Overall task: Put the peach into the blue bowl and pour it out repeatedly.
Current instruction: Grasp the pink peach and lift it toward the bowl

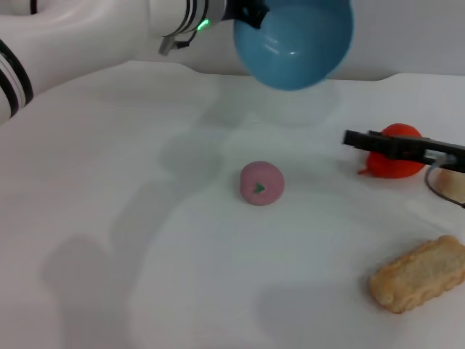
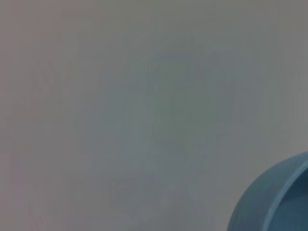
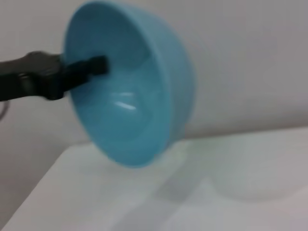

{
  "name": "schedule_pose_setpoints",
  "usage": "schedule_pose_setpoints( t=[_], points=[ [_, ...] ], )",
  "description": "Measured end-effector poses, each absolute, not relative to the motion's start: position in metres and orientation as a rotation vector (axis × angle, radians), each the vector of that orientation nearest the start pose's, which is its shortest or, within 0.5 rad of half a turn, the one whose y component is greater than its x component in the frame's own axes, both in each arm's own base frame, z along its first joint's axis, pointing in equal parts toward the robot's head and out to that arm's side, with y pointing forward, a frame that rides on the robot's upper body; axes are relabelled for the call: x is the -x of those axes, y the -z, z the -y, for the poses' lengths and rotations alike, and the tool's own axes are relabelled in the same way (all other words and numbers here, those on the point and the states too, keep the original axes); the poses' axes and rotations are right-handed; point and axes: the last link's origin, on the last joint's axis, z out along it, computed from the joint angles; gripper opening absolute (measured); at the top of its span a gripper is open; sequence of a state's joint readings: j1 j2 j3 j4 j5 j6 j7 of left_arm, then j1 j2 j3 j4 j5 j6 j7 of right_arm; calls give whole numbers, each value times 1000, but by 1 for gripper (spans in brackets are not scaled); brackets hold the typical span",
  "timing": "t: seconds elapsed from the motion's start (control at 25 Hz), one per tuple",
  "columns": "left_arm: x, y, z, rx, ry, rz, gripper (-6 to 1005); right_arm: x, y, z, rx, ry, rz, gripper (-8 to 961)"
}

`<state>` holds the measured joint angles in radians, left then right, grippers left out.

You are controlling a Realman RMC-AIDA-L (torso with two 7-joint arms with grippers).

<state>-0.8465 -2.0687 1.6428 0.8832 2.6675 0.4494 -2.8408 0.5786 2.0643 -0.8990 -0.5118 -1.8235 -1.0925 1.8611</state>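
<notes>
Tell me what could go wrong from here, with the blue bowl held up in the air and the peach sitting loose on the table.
The left gripper holds the blue bowl tipped, by its rim alone; that narrow hold could slip and drop the bowl. The peach is round and lies free on the table, so a nudge could send it rolling. The right gripper sits low beside the red fruit, which it might bump when reaching for the peach.

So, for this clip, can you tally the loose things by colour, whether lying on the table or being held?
Blue: 1, the blue bowl, held tipped in the air by the left end effector
Pink: 1, the peach, on the table
Red-orange: 1, a fruit behind the right end effector
Tan: 2, a biscuit-like block and a round beige item
Total: 5
</notes>
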Motion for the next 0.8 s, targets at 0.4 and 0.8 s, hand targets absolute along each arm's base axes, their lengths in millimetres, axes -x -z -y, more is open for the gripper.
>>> schedule_pose_setpoints(
  t=[0.4,0.8],
  points=[
    [130,47,-468,2172,104,612,-2,-240,65,-395,2434,-378,-1427,704],
    [131,49,-468,2166,119,629,-2,-236,89,-398,2439,-273,-1352,703]
  ],
)
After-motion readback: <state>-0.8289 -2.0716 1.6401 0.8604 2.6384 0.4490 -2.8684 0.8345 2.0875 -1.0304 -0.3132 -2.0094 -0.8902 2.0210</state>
